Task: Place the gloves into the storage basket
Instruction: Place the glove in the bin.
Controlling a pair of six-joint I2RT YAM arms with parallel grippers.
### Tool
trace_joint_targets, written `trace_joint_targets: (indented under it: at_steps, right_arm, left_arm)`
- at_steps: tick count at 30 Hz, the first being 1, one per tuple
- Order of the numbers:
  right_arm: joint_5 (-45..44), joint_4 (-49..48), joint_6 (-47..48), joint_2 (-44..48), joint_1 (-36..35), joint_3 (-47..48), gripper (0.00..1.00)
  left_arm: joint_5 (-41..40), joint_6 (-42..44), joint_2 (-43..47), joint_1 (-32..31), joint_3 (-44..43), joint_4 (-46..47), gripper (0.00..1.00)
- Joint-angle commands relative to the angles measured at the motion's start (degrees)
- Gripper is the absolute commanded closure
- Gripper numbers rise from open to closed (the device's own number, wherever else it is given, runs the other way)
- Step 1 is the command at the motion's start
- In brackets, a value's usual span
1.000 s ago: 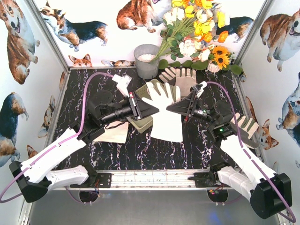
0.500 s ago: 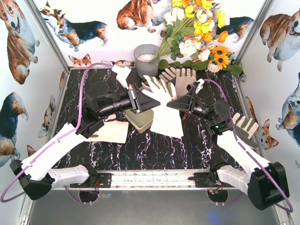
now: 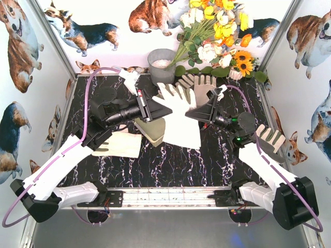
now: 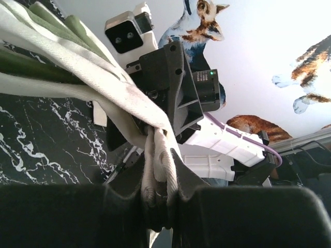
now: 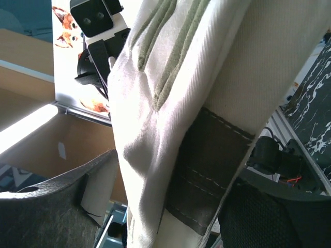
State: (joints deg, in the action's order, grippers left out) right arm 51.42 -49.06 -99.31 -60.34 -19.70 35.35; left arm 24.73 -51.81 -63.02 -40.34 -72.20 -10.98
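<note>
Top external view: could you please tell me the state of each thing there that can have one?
held glove, held up by the left pincer.
left pincer, shut on the held glove.
right pincer, closing on the held glove.
storage basket, on the table, partly under the held glove.
left glove, lying flat outside the basket.
back gloves, lying flat.
right glove, lying flat, partly hidden.
grey bucket, upright.

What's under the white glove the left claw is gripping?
A corner of the storage basket pokes out beneath the glove, on the table. The glove hides the rest, contents included.
</note>
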Motion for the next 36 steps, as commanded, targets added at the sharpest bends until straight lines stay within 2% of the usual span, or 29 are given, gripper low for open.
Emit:
trace_joint_targets:
  at_steps: [1, 10, 15, 18, 22, 26, 30, 36]
  right_arm:
    - [-3.08, 1.77, 5.28, 3.36, 0.27, 1.91, 0.32]
    - [-5.63, 13.00, 12.90, 6.39, 0.28, 2.58, 0.55]
    - [-7.39, 22.02, 19.49, 8.02, 0.27, 3.48, 0.90]
    - [-8.69, 26.92, 24.52, 8.63, 0.20, 4.59, 1.00]
    - [-12.85, 41.60, 35.61, 8.93, -1.17, 9.07, 1.00]
    - [-24.45, 55.06, 44.78, 5.94, -6.69, 14.42, 1.00]
    - [-36.59, 57.96, 47.71, 0.17, -12.79, 17.46, 1.00]
    - [-52.13, 59.08, 47.98, -12.45, -17.90, 23.09, 1.00]
  left_arm:
    - [1.93, 0.39, 0.65, 0.85, -0.73, -1.39, 1.00]
    - [4.26, 1.69, -0.14, 1.96, -1.38, -4.49, 1.00]
    - [4.49, 3.85, -0.83, 3.53, -1.95, -7.74, 1.00]
    - [3.21, 5.93, -2.28, 4.68, -3.35, -11.31, 1.00]
    - [-0.66, 10.52, -7.44, 5.89, -8.52, -18.42, 1.00]
    - [-4.58, 14.95, -14.61, 7.05, -15.60, -26.40, 1.00]
    - [-7.78, 20.08, -21.44, 9.87, -21.43, -33.19, 1.00]
    - [-11.62, 29.42, -30.42, 13.76, -30.45, -40.95, 1.00]
